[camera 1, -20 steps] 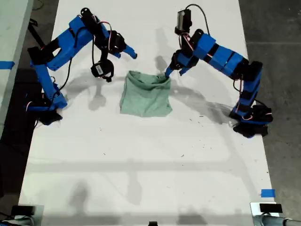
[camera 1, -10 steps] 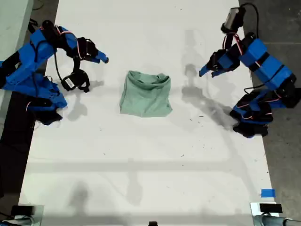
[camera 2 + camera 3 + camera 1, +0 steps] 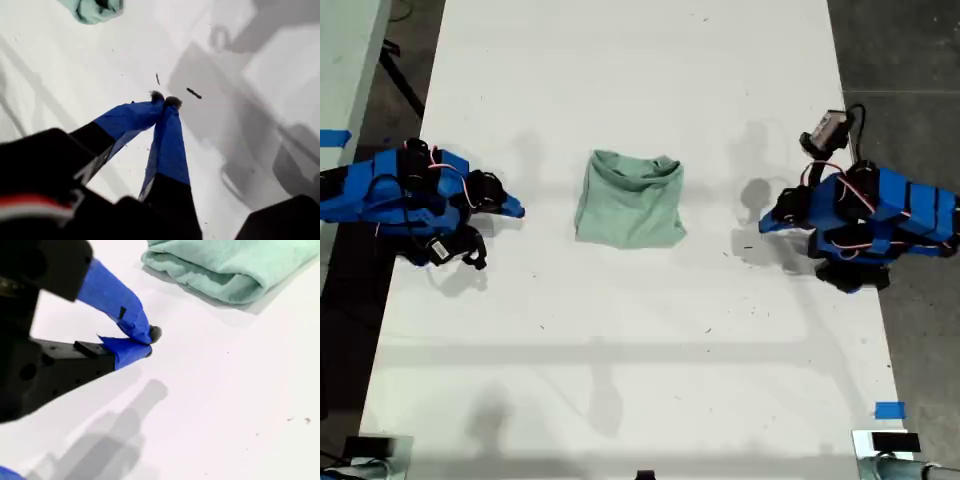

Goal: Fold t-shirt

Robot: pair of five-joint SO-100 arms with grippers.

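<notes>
Both my first gripper (image 3: 165,101) and my second gripper (image 3: 147,342) have their jaws closed on nothing, parked low near the tabletop's (image 3: 620,340) opposite long edges. The one t-shirt (image 3: 629,199) lies folded between our two arms (nothing holds it), so we judge its loose top layer will stay as it lies.

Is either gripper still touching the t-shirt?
Apart, both. The exterior view shows bare table between the t-shirt and each arm. My first gripper and my second gripper are shut on nothing, with white table around the tips.
</notes>
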